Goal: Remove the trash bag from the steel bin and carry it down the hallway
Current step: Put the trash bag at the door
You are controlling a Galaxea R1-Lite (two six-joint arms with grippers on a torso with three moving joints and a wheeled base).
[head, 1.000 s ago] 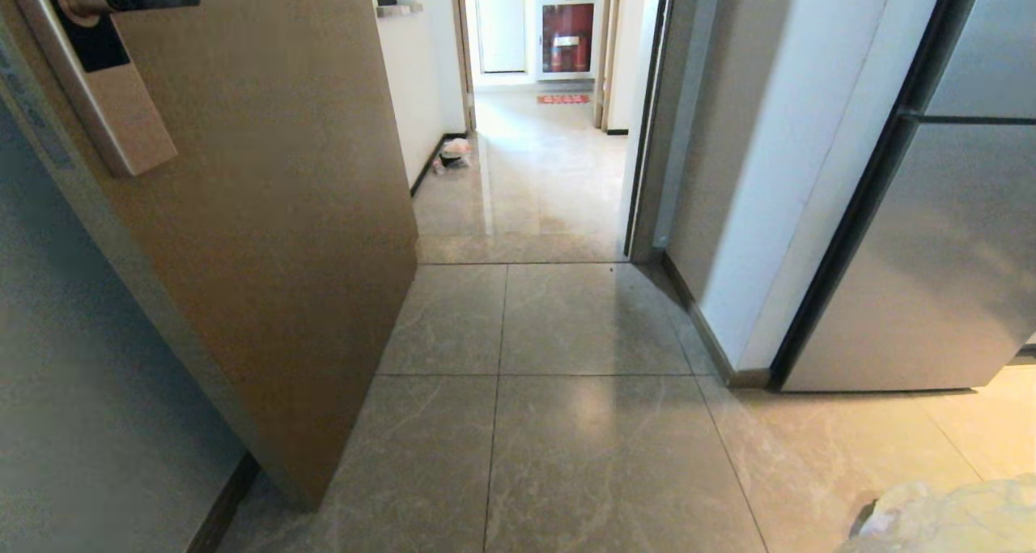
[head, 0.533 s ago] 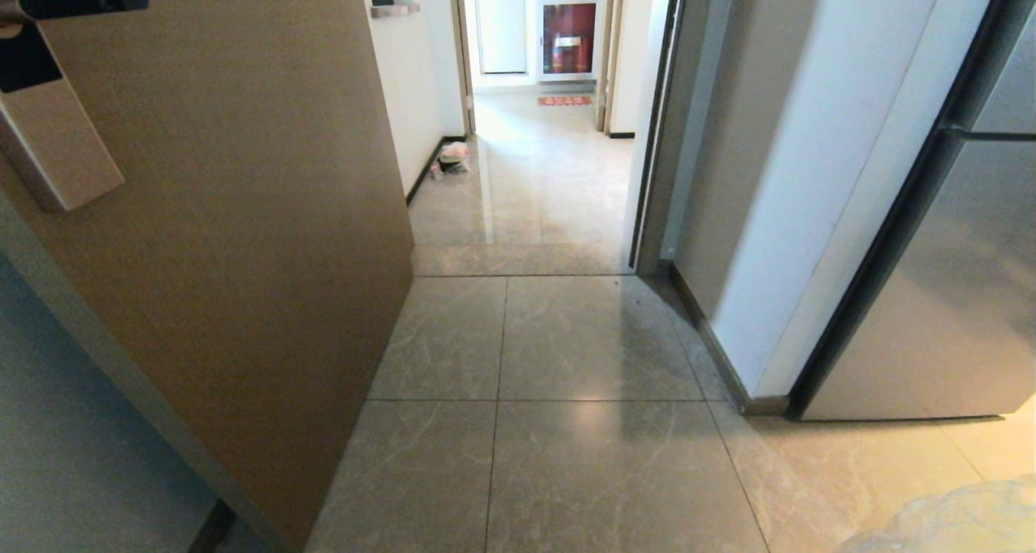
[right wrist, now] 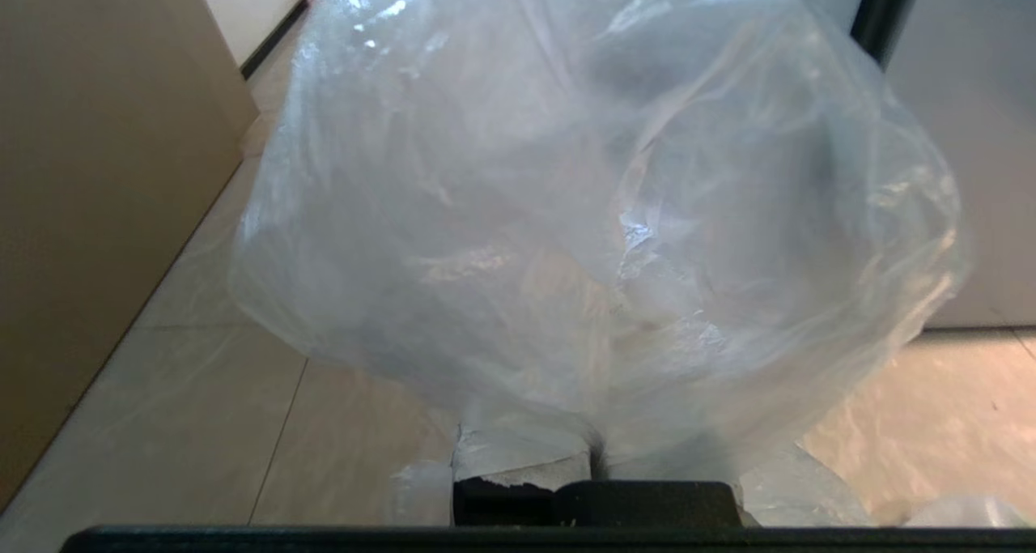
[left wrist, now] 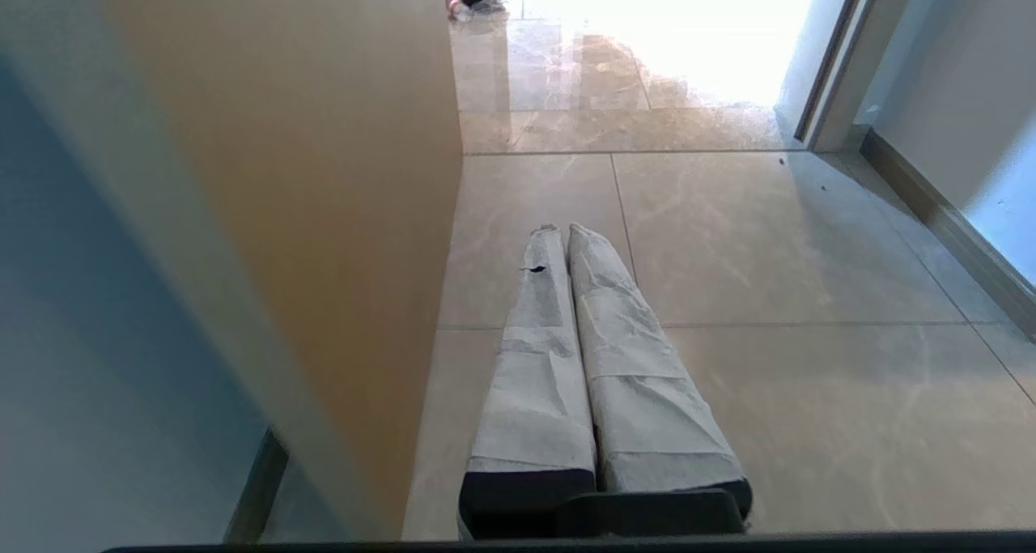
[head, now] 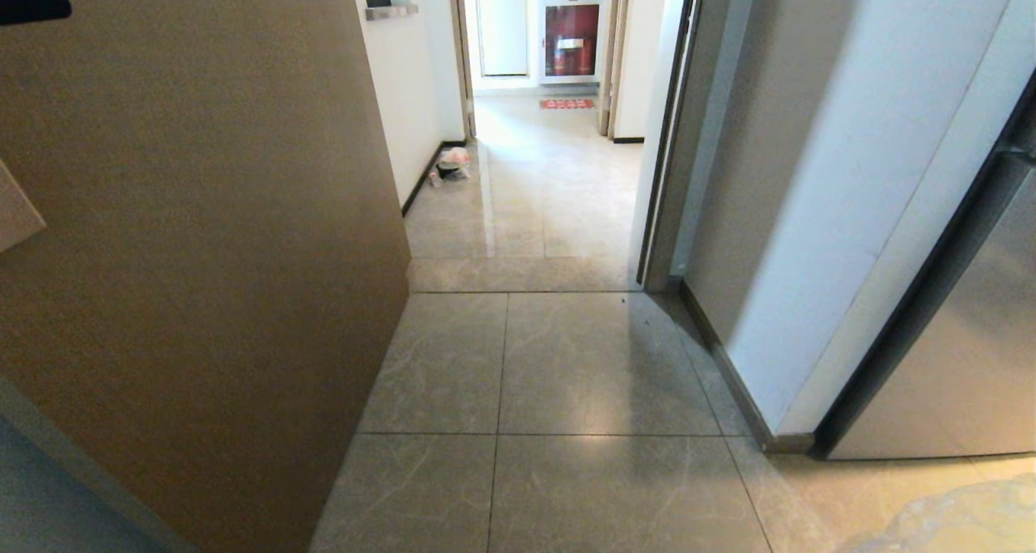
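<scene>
The trash bag (right wrist: 583, 213), thin, crinkled and translucent, billows in front of my right gripper (right wrist: 595, 452) and fills most of the right wrist view. That gripper is shut on the bag's gathered plastic, which hides the fingers beyond their taped bases. A corner of the bag (head: 955, 521) shows at the head view's lower right. My left gripper (left wrist: 562, 233) hangs low over the floor tiles, its two tape-wrapped fingers pressed together with nothing between them. The hallway (head: 526, 197) with glossy grey tiles runs ahead through the doorway. The steel bin is out of view.
An open brown door (head: 202, 253) stands close on the left. On the right are a white wall corner (head: 809, 213) and a steel fridge (head: 971, 359). A small heap of litter (head: 452, 164) lies by the hallway's left wall. A red cabinet (head: 568, 43) closes the far end.
The whole view has shifted forward toward the doorway: the door and the fridge loom larger and slide outward. The bag stays at the lower right and both grippers keep their pose.
</scene>
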